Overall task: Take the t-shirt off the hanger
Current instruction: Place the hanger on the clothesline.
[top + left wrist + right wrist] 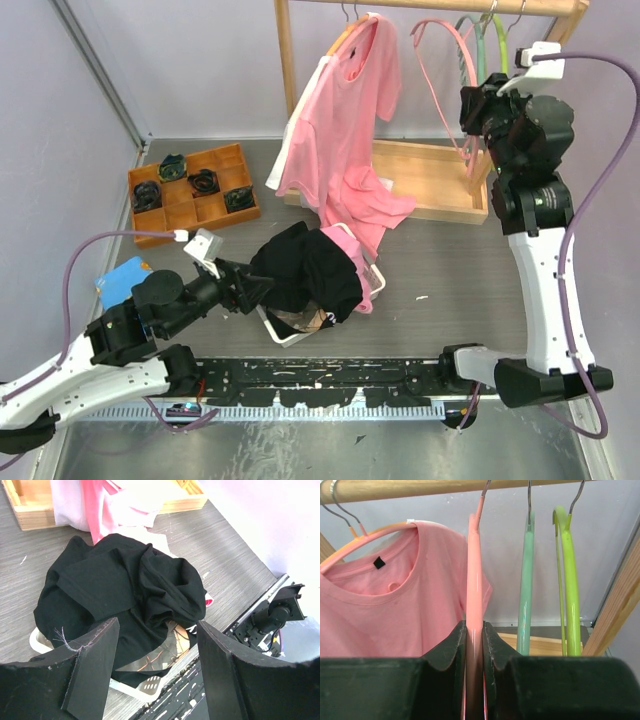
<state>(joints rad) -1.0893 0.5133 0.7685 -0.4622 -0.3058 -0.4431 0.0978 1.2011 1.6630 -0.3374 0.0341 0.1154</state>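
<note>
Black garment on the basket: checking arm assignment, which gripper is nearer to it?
Left. The left gripper sits open right beside the black garment, pointing at it; the right gripper is far off, up at the rail, shut on the empty pink hanger.

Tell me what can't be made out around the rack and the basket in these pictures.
1. Left wrist view: the black garment covers the white basket, hiding most of its contents.
2. Right wrist view: the right gripper hides the pink hanger's lower part.
3. Top view: the pink t-shirt covers most of the white garment behind it.
4. Top view: the dark items in the wooden tray are too small to identify.
</note>
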